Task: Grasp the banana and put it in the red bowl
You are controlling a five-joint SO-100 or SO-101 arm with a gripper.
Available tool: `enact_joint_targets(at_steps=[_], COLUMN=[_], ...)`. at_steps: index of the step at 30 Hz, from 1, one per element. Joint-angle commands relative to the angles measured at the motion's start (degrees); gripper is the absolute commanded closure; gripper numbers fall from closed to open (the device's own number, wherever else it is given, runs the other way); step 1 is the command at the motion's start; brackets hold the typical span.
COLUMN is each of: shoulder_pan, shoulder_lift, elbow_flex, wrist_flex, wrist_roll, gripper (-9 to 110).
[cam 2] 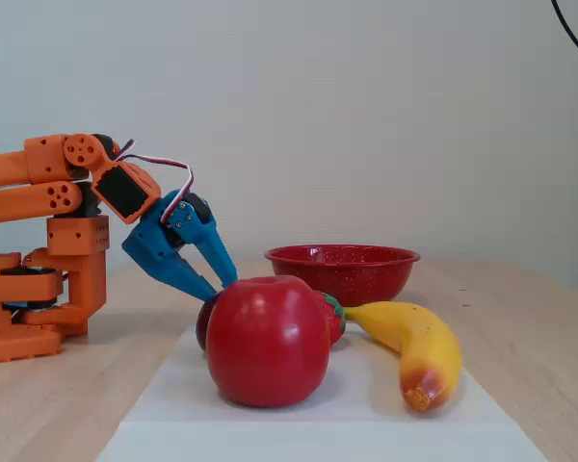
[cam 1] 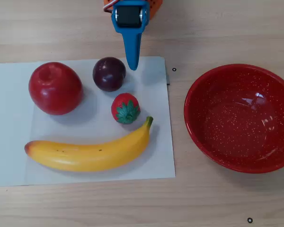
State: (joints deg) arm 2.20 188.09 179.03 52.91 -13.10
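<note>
A white paper sheet (cam 1: 19,161) lies flat on the pale wooden worktop (cam 1: 217,28), and four toy fruits rest on it. In the overhead view, the dark purple plum (cam 1: 109,74) sits just left of the jaws' tip, very near it. The red apple (cam 1: 55,88) lies farther left of the jaws, close beside the plum. The strawberry (cam 1: 126,108), red with a green leafy cap, lies below the jaws' tip, a little apart. In the fixed view the apple (cam 2: 267,339) stands nearest the camera, hiding most of the plum (cam 2: 205,325) and strawberry (cam 2: 335,318) behind it.
</note>
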Motion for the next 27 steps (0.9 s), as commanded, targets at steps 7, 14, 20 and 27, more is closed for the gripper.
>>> enact_joint_targets(at_steps=[7,14,20,27], shoulder_pan=[-1.14,-1.14,-1.14,-1.05], shoulder_lift=[0.53,0.62,0.62,0.09], elbow_flex=[0.88,0.88,0.88,0.26], wrist_flex=[0.00,0.00,0.00,1.23], wrist_roll=[0.09,0.09,0.09,0.53], gripper=[101,101,101,101])
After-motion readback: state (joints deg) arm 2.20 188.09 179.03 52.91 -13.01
